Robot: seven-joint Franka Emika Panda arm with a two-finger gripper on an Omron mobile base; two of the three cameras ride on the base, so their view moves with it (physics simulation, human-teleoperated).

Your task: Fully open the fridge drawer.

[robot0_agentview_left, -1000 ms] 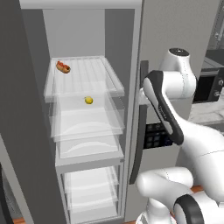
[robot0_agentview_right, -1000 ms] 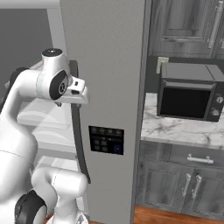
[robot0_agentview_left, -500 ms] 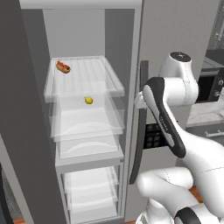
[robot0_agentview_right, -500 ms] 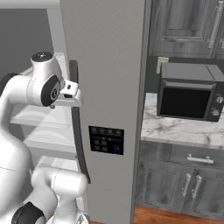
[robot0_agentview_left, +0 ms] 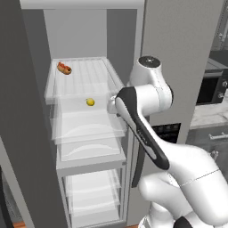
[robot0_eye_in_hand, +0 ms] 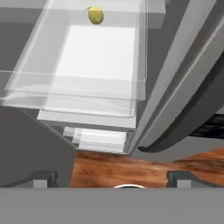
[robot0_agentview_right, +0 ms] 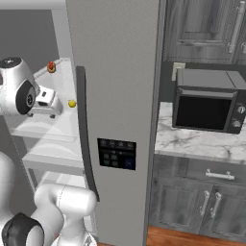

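My tool (robot0_eye_in_hand: 112, 177) sits at bottom of hand view, tips wide apart, clamped on nothing. Fridge drawer (robot0_agentview_left: 87, 129) is centre-left in left base view, below the yellow fruit (robot0_agentview_left: 90, 102). Judged light, stiff, slick plastic; grip front lip at mid-width, pull straight to avoid racking.

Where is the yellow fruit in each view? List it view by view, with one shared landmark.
Left base view: yellow fruit, centre-left inside the fridge.
Right base view: upper left, just left of the door.
Hand view: top edge, left of centre.
Landmark: the dark door handle, right of the fruit in all three.
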